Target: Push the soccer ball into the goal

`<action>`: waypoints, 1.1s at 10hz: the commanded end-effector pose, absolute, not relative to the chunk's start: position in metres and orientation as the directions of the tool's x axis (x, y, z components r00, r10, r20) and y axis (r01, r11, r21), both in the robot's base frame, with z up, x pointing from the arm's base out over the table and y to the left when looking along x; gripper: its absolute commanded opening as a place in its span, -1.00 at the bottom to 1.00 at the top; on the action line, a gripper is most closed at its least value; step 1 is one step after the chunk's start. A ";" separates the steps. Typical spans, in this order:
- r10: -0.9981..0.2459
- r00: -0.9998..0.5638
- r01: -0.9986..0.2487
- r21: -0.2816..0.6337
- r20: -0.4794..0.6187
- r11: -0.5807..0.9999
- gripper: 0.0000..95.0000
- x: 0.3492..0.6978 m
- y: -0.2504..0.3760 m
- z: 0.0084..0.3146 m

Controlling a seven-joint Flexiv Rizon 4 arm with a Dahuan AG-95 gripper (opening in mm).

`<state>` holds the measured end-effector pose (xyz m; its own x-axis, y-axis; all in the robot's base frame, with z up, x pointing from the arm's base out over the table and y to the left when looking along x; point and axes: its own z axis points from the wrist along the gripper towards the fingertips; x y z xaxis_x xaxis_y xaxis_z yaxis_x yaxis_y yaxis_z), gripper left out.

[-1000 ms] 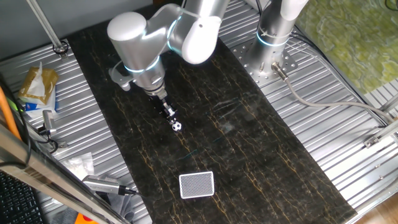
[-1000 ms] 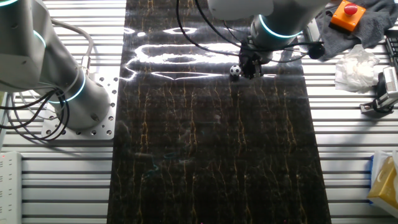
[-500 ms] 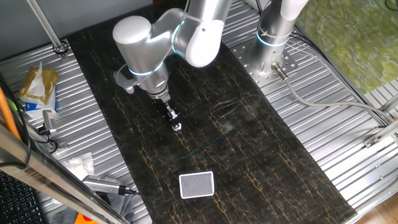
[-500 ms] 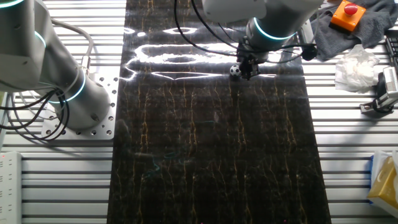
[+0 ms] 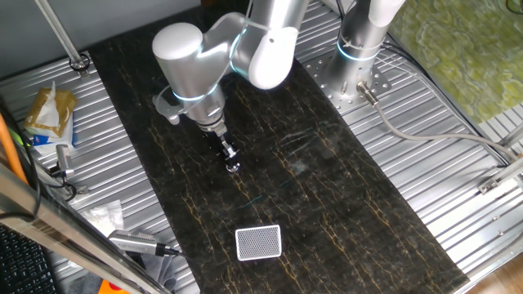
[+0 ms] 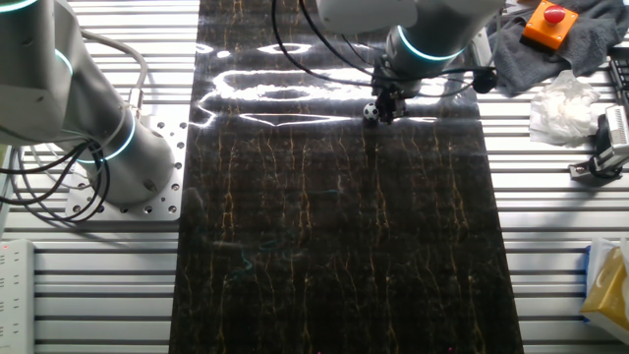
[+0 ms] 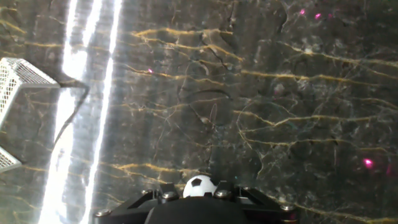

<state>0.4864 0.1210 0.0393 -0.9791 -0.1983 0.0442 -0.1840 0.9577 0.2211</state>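
The soccer ball (image 5: pixel 234 167) is a tiny white ball with black patches on the dark marbled mat. My gripper (image 5: pixel 228 153) stands right behind it, its narrow black tip shut and empty, touching or nearly touching the ball. In the other fixed view the ball (image 6: pixel 371 113) lies just left of the gripper (image 6: pixel 385 104). The hand view shows the ball (image 7: pixel 200 185) directly in front of the gripper body. The goal (image 5: pixel 258 242), a white frame with grey mesh, lies near the mat's front end, well apart from the ball. In the hand view the goal (image 7: pixel 13 78) is cut off at the left edge.
A second robot base (image 5: pixel 356 49) stands at the back right with a cable across the slatted table (image 5: pixel 458 163). Bags and tools (image 5: pixel 49 114) lie left of the mat. An orange box with a red button (image 6: pixel 546 22) and crumpled tissue (image 6: pixel 560 106) sit beside the mat.
The gripper has shifted a little toward the ball and closed the small gap to it. The ball has hardly moved.
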 end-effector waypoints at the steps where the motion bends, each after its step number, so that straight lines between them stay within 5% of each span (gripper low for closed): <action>1: -0.193 -0.980 -0.178 0.220 0.049 0.959 -0.20 0.484 0.122 0.039; 11: -0.121 -0.991 -0.103 0.256 0.057 0.961 -0.20 0.506 0.174 0.042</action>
<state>0.5071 0.1747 0.0414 -0.9912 -0.1201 0.0561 -0.1023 0.9620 0.2530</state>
